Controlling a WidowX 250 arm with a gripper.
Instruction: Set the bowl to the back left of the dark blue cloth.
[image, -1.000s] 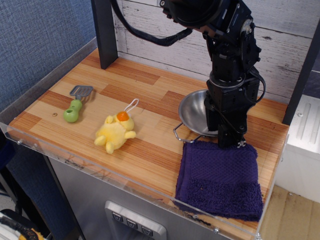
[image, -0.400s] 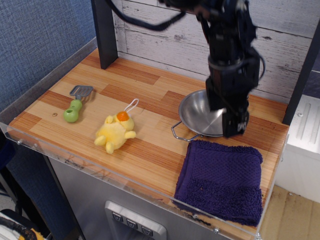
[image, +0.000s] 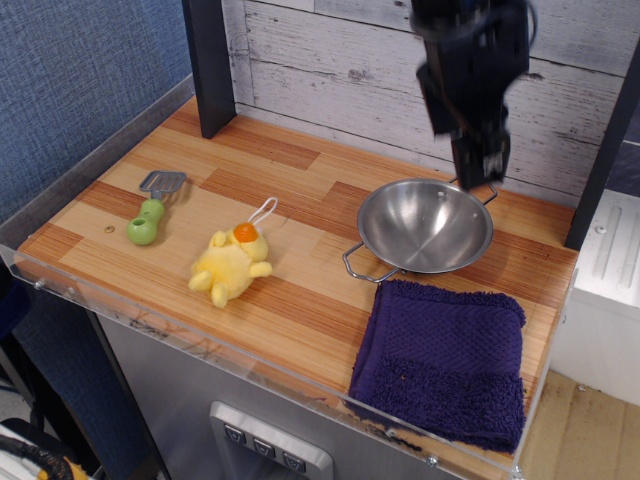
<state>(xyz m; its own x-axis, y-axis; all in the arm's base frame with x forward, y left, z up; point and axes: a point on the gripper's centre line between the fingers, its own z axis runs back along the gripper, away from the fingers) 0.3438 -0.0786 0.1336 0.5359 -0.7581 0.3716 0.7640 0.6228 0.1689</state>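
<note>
The shiny steel bowl (image: 425, 225) with wire loop handles stands upright on the wooden table. It touches the back left edge of the dark blue cloth (image: 440, 360), which lies flat at the front right corner. My gripper (image: 481, 160) hangs in the air above the bowl's back right rim. It is empty and clear of the bowl, and its fingers look slightly parted, though they are blurred by motion.
A yellow plush toy (image: 232, 264) lies left of the bowl. A green-handled utensil (image: 150, 212) lies at the far left. A dark post (image: 208, 65) stands at the back left. A clear rim (image: 200, 345) runs along the table's front edge.
My gripper let go of the bowl's rim and rose up and back. The bowl stayed on the table, shifted slightly, and now shows in full.
</note>
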